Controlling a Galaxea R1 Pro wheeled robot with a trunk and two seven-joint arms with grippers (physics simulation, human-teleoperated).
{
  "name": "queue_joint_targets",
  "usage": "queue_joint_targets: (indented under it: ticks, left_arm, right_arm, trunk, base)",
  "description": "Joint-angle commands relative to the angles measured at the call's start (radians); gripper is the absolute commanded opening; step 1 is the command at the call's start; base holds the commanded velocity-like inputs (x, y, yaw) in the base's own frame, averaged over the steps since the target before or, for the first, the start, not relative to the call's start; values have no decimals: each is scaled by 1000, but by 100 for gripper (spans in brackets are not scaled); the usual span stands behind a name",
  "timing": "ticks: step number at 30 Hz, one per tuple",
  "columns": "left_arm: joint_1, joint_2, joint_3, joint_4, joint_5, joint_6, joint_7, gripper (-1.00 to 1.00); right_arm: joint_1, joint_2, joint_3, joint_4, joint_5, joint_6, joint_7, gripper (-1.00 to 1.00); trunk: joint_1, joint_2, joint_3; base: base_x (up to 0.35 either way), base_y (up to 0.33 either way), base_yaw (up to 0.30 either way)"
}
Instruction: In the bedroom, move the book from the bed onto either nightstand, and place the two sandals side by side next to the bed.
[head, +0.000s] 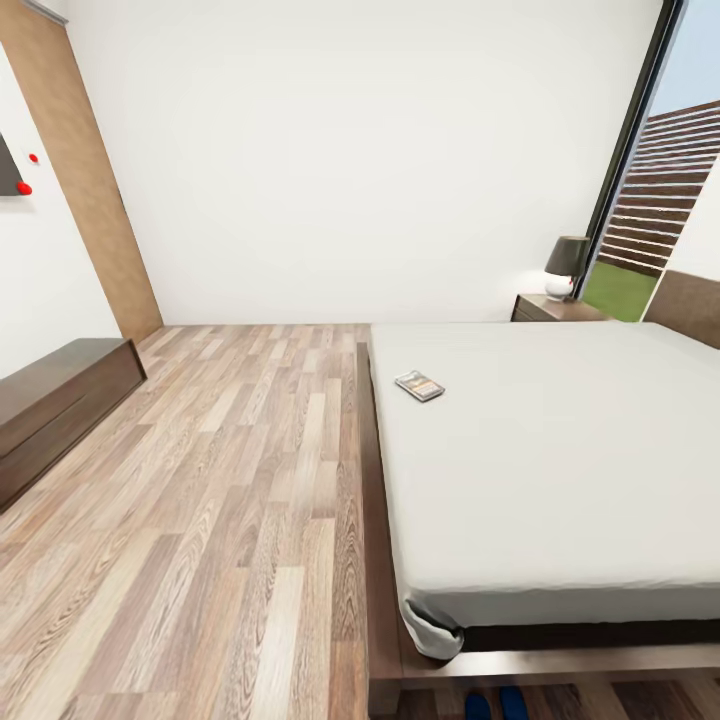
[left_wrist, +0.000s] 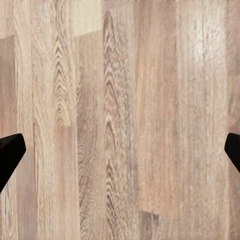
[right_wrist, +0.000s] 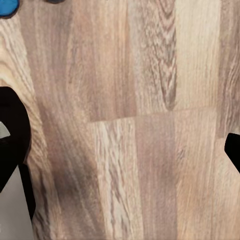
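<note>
Book: the book (head: 419, 385) lies flat on the bed (head: 560, 450), near its left edge, toward the far half. Its long side runs from far-left to near-right.
Look: small and thin, dark cover with an orange band.
Sandals: two blue sandals (head: 496, 704) peek out on the floor (head: 220, 480) at the near end of the bed.
Around: a nightstand (head: 552, 308) with a lamp (head: 566, 266) stands far right; a long dark cabinet (head: 55, 400) sits left.
Left gripper (left_wrist: 120, 152): fingers wide apart, holding nothing.
Right gripper (right_wrist: 120, 150): fingers wide apart, holding nothing.
</note>
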Motion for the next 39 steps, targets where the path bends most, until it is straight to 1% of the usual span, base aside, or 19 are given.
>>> queue_joint_targets:
  ticks: [1,8,21,39]
  left_arm:
    - [-1,1,-9,0,10,-4,2,100]
    - [-1,2,-10,-1,9,-11,1,100]
    - [-1,2,-11,-2,7,-38,2,100]
    - [-1,-3,-11,-2,5,-42,6,100]
  right_arm:
    - [-1,0,-9,3,9,-12,2,100]
    - [-1,0,-10,5,9,-26,2,100]
    - [-1,1,-10,6,9,-36,2,100]
    - [-1,7,-10,6,9,-38,2,100]
  trunk:
    - [0,0,-1]
    - [0,0,-1]
    - [-50,91,40]
    - [-119,217,96]
  base:
    - [0,0,0]
    - [0,0,0]
    - [0,0,0]
    - [0,0,0]
